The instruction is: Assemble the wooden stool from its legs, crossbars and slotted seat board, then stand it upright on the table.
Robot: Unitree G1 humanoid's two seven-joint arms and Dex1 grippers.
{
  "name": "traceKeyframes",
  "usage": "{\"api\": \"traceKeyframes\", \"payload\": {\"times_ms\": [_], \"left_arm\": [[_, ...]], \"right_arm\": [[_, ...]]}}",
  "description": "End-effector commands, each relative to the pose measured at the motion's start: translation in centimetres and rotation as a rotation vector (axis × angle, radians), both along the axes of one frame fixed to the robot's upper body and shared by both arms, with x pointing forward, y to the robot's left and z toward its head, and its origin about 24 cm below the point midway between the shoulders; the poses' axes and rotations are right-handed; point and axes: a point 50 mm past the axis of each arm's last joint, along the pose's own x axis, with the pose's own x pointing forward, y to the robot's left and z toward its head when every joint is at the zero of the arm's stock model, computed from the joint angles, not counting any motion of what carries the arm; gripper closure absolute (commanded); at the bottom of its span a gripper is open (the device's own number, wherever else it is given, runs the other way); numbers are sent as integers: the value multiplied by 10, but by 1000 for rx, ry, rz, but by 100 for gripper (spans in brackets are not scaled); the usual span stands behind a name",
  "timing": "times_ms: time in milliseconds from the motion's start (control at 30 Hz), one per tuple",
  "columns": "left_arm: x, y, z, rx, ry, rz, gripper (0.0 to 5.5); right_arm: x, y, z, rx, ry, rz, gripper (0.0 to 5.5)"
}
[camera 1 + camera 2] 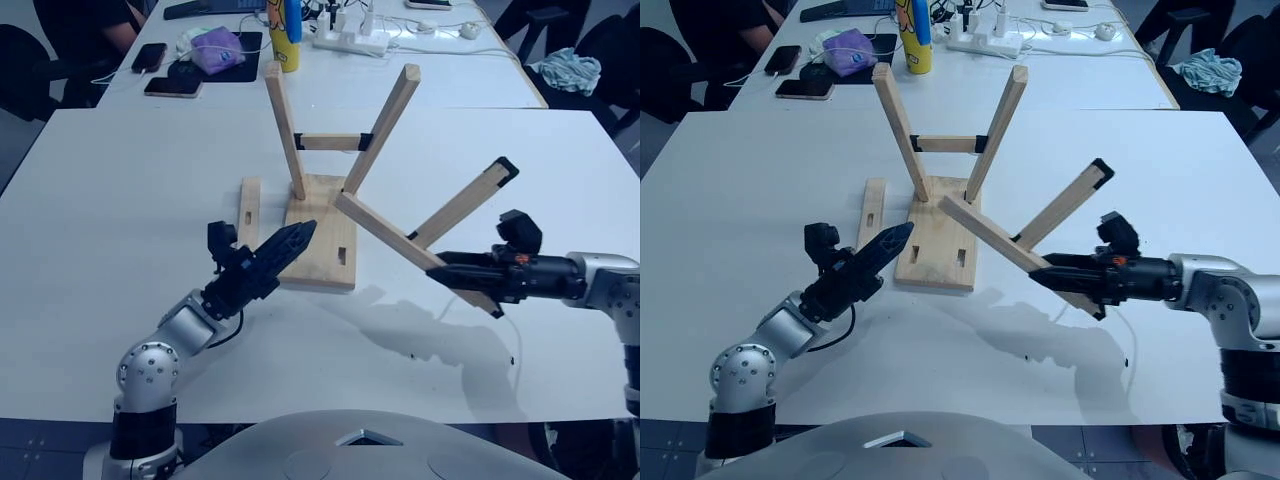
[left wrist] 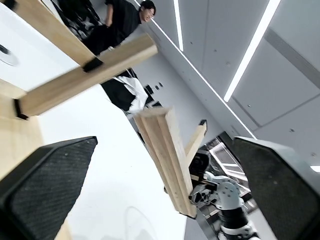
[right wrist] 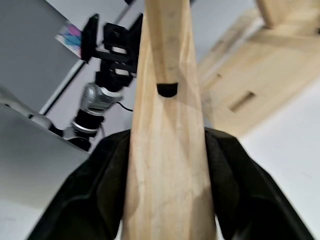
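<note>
The slotted seat board [image 1: 322, 240] lies flat mid-table. Two legs [image 1: 284, 128] joined by a crossbar [image 1: 330, 142] stand up from its far end. A single leg with a crossbar hangs tilted just right of the board; my right gripper [image 1: 458, 274] is shut on the leg [image 3: 167, 150], whose upper end leans in over the board's right edge. My left gripper [image 1: 288, 243] is open at the board's near left corner, its fingers [image 2: 47, 175] wide apart with nothing between them.
A loose slotted wooden strip [image 1: 248, 208] lies along the seat board's left side. On the far table stand a yellow bottle [image 1: 285, 35], a power strip [image 1: 352, 40], phones [image 1: 172, 87] and a purple pouch [image 1: 216, 48]. White tabletop [image 1: 120, 220] stretches to the left and front.
</note>
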Motion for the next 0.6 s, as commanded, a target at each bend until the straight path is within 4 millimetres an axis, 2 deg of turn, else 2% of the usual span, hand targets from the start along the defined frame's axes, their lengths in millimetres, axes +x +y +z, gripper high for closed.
{"api": "traceKeyframes", "payload": {"times_ms": [33,233,600], "left_arm": [[7,-3,4,-16,3,-68,47],[11,-5,3,-15,8,-121,47],[0,-14,0,6,15,-239,47]], "right_arm": [[-4,16,-3,62,13,20,342],[-7,23,-9,90,42,32,342],[-22,28,-12,111,111,100,342]]}}
